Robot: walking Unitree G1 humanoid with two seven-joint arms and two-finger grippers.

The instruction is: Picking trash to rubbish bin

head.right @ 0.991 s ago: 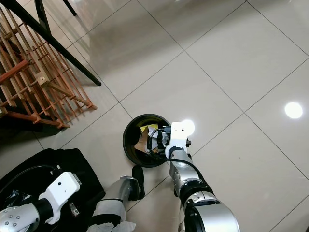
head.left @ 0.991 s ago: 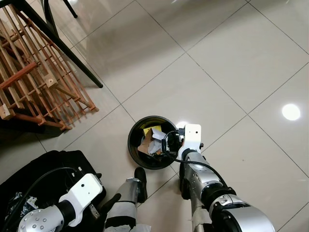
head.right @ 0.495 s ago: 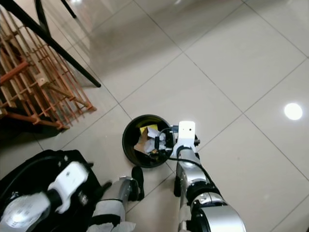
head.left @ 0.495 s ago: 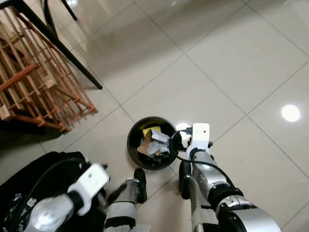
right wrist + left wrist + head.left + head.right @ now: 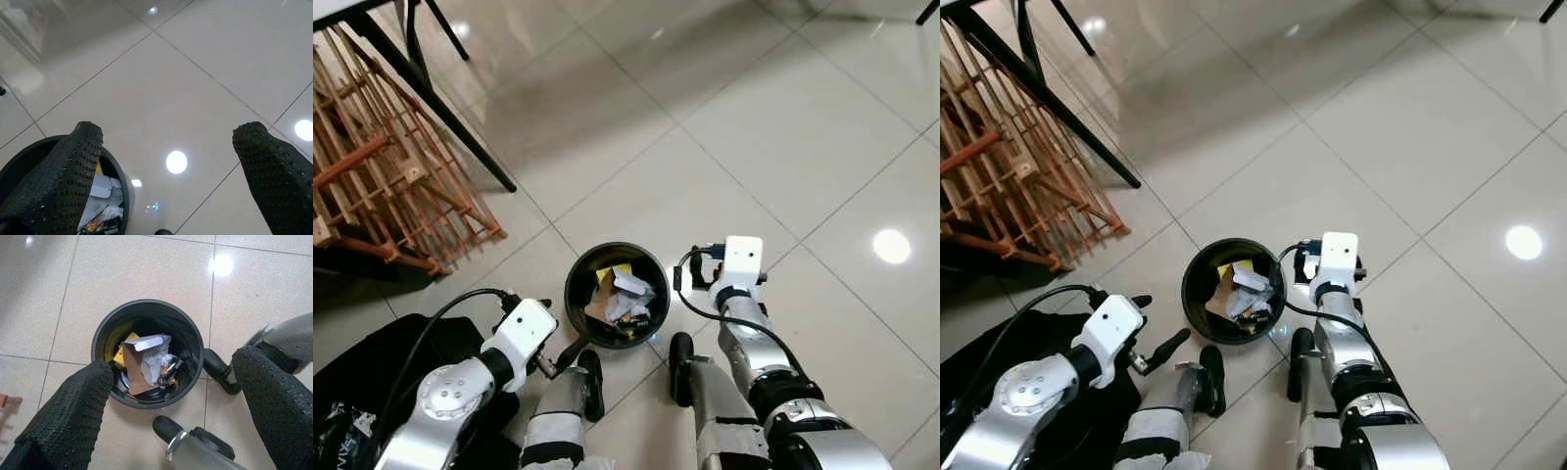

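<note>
A round black rubbish bin [image 5: 576, 277] stands on the tiled floor just ahead of my feet. Inside it lie a brown cardboard piece [image 5: 133, 369], crumpled white paper [image 5: 634, 285] and something yellow [image 5: 126, 340]. My right gripper [image 5: 168, 132] hangs open and empty beside the bin's right rim, over bare floor. My left gripper [image 5: 176, 362] is open too, with nothing between its fingers. It sits near the bin's near-left side [image 5: 1157, 323] and looks down into it.
A wooden slatted rack [image 5: 382, 186] and black table legs [image 5: 440, 108] stand at the left. A black bag [image 5: 352, 392] lies at the lower left. My two feet [image 5: 680, 364] are right behind the bin. Open tiled floor stretches ahead and to the right.
My right gripper has drawn back from over the bin to its right side. My left arm has swung forward toward the bin. The camera shifted a little.
</note>
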